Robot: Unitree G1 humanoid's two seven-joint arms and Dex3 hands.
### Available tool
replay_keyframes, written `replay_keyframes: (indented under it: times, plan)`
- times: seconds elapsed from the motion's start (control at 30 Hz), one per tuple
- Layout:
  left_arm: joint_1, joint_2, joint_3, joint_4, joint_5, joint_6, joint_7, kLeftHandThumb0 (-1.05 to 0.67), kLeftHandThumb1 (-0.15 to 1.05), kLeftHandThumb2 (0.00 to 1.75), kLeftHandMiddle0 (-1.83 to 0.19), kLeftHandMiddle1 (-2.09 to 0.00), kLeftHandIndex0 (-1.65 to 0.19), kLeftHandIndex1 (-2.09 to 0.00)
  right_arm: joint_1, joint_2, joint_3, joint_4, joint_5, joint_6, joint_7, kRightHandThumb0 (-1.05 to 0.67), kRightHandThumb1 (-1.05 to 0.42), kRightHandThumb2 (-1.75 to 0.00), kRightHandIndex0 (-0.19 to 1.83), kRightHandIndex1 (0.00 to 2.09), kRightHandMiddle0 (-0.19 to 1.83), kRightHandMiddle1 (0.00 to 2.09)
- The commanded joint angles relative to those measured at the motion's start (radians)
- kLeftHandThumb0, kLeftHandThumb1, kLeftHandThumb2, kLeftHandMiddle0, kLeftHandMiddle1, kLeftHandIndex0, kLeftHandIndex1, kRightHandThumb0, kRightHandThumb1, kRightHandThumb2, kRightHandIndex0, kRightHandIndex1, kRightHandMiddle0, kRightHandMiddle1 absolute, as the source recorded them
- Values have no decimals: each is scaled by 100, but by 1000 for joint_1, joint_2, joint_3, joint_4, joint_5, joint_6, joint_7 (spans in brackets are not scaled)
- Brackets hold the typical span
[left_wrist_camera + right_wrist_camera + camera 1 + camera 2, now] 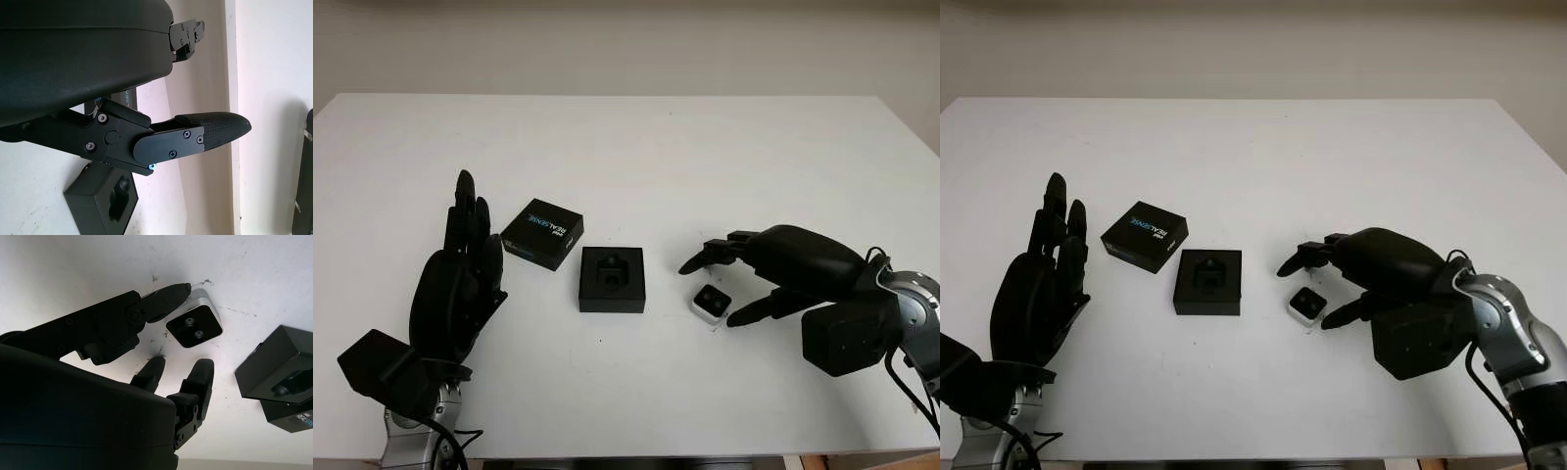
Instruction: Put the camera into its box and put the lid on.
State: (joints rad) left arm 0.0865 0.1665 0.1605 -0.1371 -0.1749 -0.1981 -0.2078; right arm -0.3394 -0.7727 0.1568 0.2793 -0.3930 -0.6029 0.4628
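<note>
Your camera (pixel 711 303) lies on the table (pixel 626 147), just right of the open box (pixel 612 279). Your right hand (pixel 759 274) straddles it, open, gripping nothing. The lid (pixel 542 233) sits left of the box. Your left hand (pixel 460 284) hovers open near the lid.

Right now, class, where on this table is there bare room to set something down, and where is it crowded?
Bare: the table beyond the lid, and the near strip before the box. Crowded: the middle row, where the open left hand, lid, box, camera and open right hand around it sit close.
</note>
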Motion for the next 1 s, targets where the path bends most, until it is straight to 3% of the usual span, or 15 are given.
replay_keyframes:
  times: [0.0,0.37,0.97]
  plan:
    - [-1,10,5,-11,3,-7,-3,-79,105,61,19,0,19,0,-8,5,10,21,-17,-23,-19,-31,-86,-6,30,90,26,91]
    - [-5,6,4,-15,3,-5,6,-79,105,61,19,0,19,0,-15,-6,29,94,-70,-89,-85,-28,-86,-6,30,107,33,98]
    - [-9,5,5,-2,7,-11,6,-78,105,61,19,0,19,0,-30,15,51,176,-81,-153,-139,-26,-91,-6,45,114,52,108]
